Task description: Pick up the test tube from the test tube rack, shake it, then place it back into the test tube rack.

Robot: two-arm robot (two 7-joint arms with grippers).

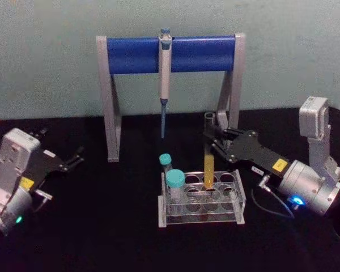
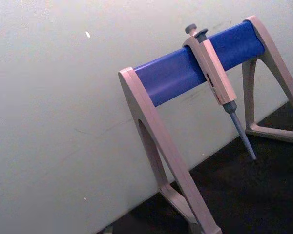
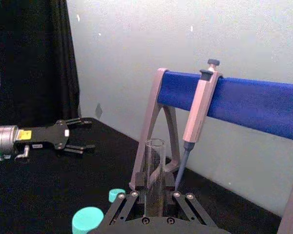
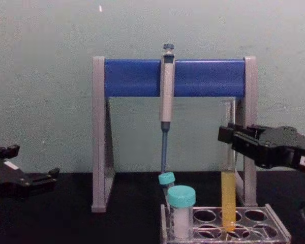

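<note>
Above test tube rack [image 1: 199, 217], test tube [image 1: 208, 164] was clamped by right gripper [image 1: 211, 140]; left gripper [image 1: 76, 157] was parked, fingers apart.

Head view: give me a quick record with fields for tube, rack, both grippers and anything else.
Tube: long clear glass test tube, yellow-orange liquid, upright, bottom just above rack
Rack: low clear plastic test tube rack, two teal-capped tubes at its left end
Right gripper: around tube's upper part
Left gripper: open, idle at left
Behind: grey pipette hanging on blue-and-grey stand

right end effector [image 1: 210, 139] around test tube [image 1: 208, 168]
</note>
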